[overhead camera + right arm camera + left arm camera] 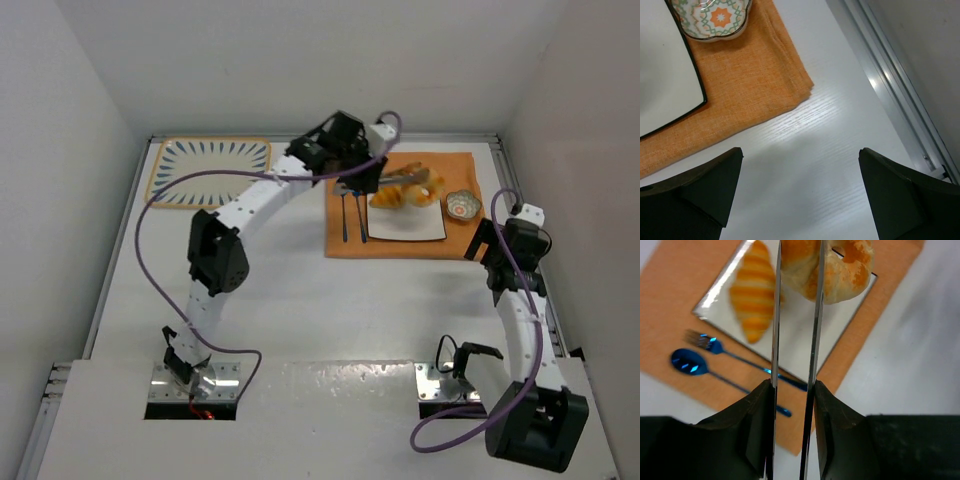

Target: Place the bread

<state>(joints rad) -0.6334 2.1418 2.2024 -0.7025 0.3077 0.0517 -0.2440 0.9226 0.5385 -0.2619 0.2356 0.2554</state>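
My left gripper [362, 177] [794, 390] is shut on a pair of metal tongs [400, 175] [776, 315]. The tongs' blades close on the round bun [428, 188] [845, 270] over the white square plate [410, 226] [835, 325]. I cannot tell whether the bun rests on the plate. The ridged croissant [388, 198] [755, 290] lies on the plate beside the bun. My right gripper [488, 242] [800, 165] is open and empty over bare table, just right of the orange mat [400, 245] [750, 85].
A blue fork [345, 212] [715, 346] and spoon [362, 212] [687, 362] lie on the mat left of the plate. A small patterned bowl [462, 205] [710, 17] sits at the plate's right. A patterned tray [210, 170] lies at the back left. Walls enclose the table.
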